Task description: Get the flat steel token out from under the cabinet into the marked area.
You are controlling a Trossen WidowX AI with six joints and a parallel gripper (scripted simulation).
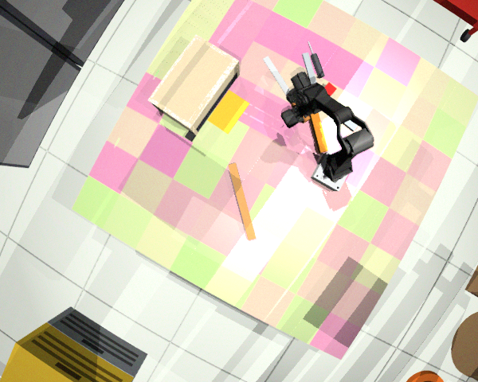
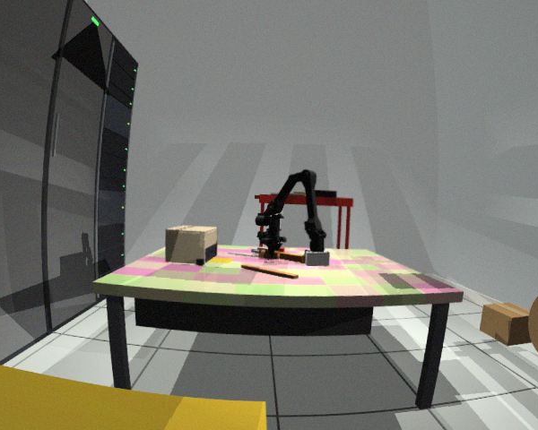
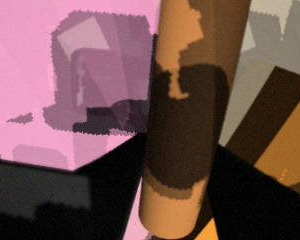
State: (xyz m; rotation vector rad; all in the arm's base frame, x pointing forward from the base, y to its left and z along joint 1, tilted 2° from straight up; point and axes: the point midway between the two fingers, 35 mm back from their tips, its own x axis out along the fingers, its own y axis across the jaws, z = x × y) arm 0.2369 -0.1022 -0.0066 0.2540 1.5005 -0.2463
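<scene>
Right, my black parallel-jaw gripper (image 1: 303, 107) is clamped near one end of the stiff orange cylindrical rod (image 3: 190, 125), likely smooth, so it may pivot.

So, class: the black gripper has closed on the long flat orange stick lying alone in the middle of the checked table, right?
Not quite. The black gripper is shut on an orange round rod, as the wrist view shows. The long flat orange stick lies untouched in the middle of the checked table, apart from the arm, in the top view.
</scene>
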